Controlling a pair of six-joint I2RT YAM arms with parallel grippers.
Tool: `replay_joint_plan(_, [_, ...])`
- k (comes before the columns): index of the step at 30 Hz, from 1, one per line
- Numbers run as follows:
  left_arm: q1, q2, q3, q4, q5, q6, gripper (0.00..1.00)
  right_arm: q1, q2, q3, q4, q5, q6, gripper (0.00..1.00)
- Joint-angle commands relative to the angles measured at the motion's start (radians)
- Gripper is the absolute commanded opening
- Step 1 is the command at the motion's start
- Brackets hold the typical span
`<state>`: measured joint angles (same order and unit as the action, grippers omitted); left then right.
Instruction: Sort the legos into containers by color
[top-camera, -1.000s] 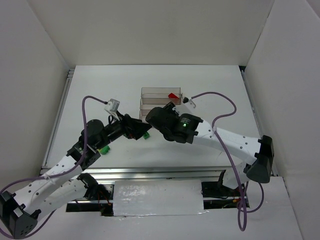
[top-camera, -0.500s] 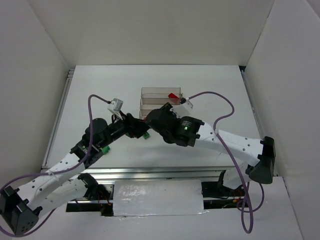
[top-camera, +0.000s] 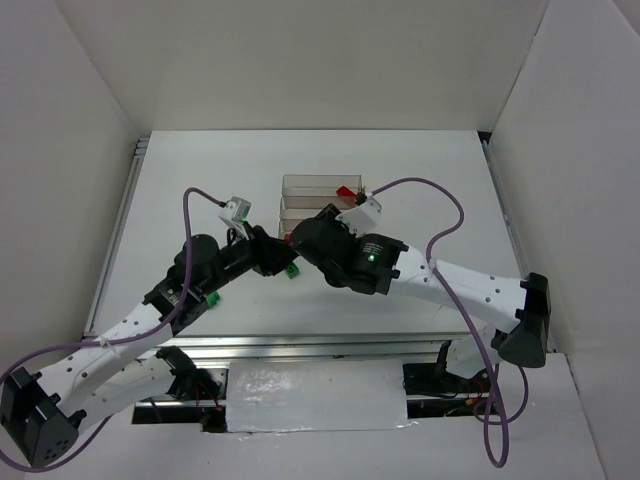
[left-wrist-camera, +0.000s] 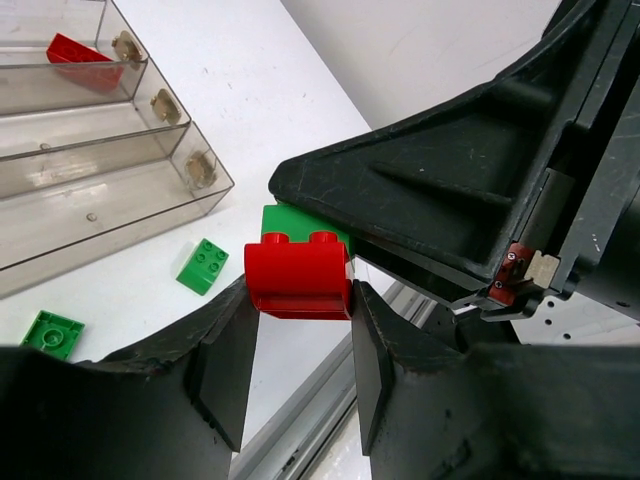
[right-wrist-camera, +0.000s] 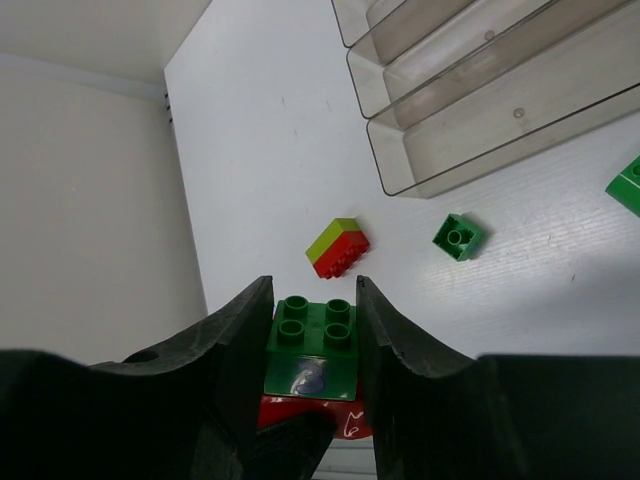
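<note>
A two-colour stack hangs above the table between both grippers. My left gripper (left-wrist-camera: 300, 292) is shut on its red lego (left-wrist-camera: 298, 272). My right gripper (right-wrist-camera: 312, 300) is shut on its green lego (right-wrist-camera: 312, 335), with the red half (right-wrist-camera: 345, 422) showing just below. In the top view the two grippers (top-camera: 282, 250) meet just in front of the clear containers (top-camera: 315, 195). The far bin holds a red lego (top-camera: 346, 191); the two nearer bins (left-wrist-camera: 90, 190) look empty.
Loose on the table lie a yellow-green and red stack (right-wrist-camera: 338, 247), a green lego (right-wrist-camera: 459, 237) near the containers' front corner, and two more green legos (left-wrist-camera: 203, 266) (left-wrist-camera: 52, 333). The metal rail of the table's near edge (top-camera: 300, 345) runs below the arms.
My left gripper has closed from wide open onto the red lego. The right gripper has stayed shut on the green one.
</note>
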<state>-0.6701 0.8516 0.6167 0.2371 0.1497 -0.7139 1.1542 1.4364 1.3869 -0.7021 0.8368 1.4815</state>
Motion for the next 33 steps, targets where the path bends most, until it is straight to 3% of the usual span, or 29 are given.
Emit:
replay_joint_plan(1, [-0.003,0.001,0.055,0.002,-0.013,0.048,0.36,0.016,-0.027,0.008,0.090,0.007,-0.032,0.00])
replay_joint_plan(4, [-0.003,0.003,0.072,-0.019,-0.018,0.050,0.03,0.010,-0.030,-0.023,0.108,-0.002,-0.035,0.00])
replay_joint_plan(5, [-0.005,0.003,0.077,-0.025,-0.022,0.050,0.00,0.003,-0.036,-0.031,0.102,-0.001,-0.024,0.00])
replay_joint_plan(19, [-0.003,-0.023,0.037,-0.044,-0.027,0.076,0.00,-0.189,-0.188,-0.245,0.050,0.013,0.040,0.00])
replay_joint_plan(23, [-0.003,-0.003,0.054,-0.071,-0.085,0.090,0.00,-0.238,-0.241,-0.299,0.035,0.027,0.040,0.00])
replay_joint_plan(28, [0.000,0.222,0.242,-0.195,-0.251,0.177,0.00,-0.245,-0.326,-0.353,-0.042,0.061,0.016,0.00])
replay_joint_plan(33, [0.023,0.473,0.460,-0.179,-0.335,0.202,0.00,-0.241,-0.474,-0.410,-0.025,0.035,-0.119,0.00])
